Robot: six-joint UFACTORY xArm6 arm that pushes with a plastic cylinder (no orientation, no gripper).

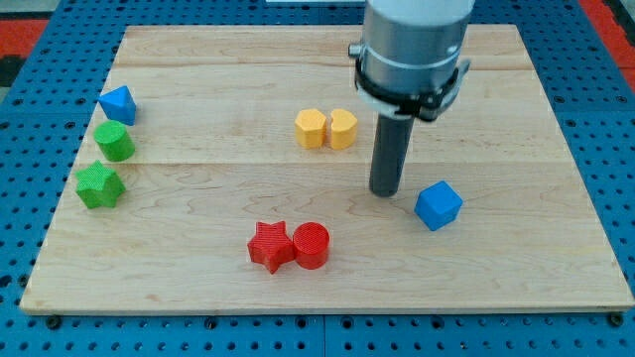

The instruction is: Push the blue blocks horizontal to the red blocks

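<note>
A wooden board [198, 258] is carrying eight blocks. A blue block [117, 104], a green cylinder [114, 141] and a green star [100, 185] are lying along the view's left edge. Two yellow blocks [326, 129] are touching near centre. A red star [270, 246] is touching a red cylinder [312, 245]. A blue cube [438, 205] is lying at the view's right.

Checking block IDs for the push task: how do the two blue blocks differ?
Place: one blue block sits at the view's far left, above the green blocks; the other blue cube sits right of centre. Neighbours: the left one touches or nearly touches a green block; the right one stands alone. My tip: close to the right cube's left; far from the left block. Height: the right cube lies nearer the red blocks' row. Shared: same blue, similar size.
</note>
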